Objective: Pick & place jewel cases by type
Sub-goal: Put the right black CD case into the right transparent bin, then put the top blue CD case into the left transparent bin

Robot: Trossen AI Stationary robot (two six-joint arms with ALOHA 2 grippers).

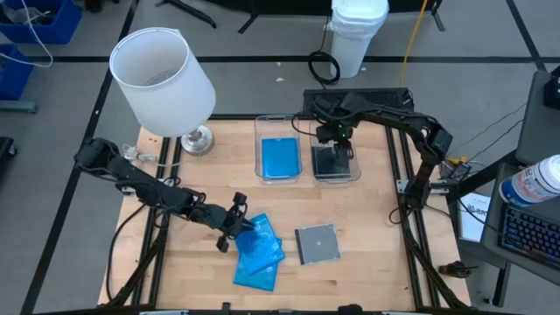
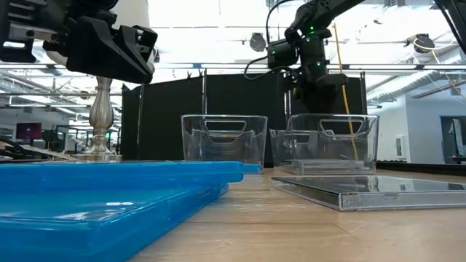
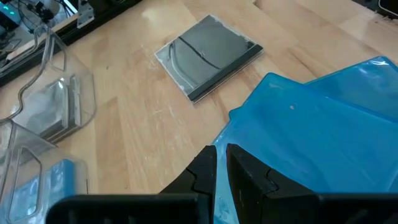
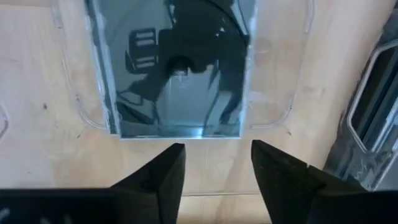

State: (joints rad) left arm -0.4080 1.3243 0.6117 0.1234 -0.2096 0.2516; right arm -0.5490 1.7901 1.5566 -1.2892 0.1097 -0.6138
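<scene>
Partly open and empty: right gripper point(image 4: 212, 168), hanging over the right-hand clear bin point(image 1: 355, 171) at the far side of the table point(image 1: 367, 271), fingers point(image 4: 163, 174) apart above the grey jewel case point(image 1: 332, 163) lying flat on that bin's floor. Dark insert and a reflection of the gripper visible in that case through the right wrist view point(image 4: 177, 68).

Nearly closed, with only a thin gap between the tips: left gripper point(image 3: 221, 163), raised well over the near left of the table, above the edge of the blue jewel cases point(image 1: 259, 249). No edge of the top blue case point(image 3: 317, 130) is pinched between the tips or touched. Blue cases piled loosely, overlapping and skewed, filling the near foreground in the low view point(image 2: 109, 196).

Just beside that pile, toward the right: a second grey jewel case point(image 1: 317, 243) flat on the wood, apart from the blue ones, also plain in the left wrist view point(image 3: 208, 56) and low view point(image 2: 364, 191).

Farther back, in the left-hand clear bin point(image 1: 262, 131): one blue jewel case point(image 1: 280, 157) lying flat. Bins side by side, close together.

Beyond the bins on the left: a table lamp point(image 1: 163, 77) with white shade and metal base at the table's far left corner.
</scene>
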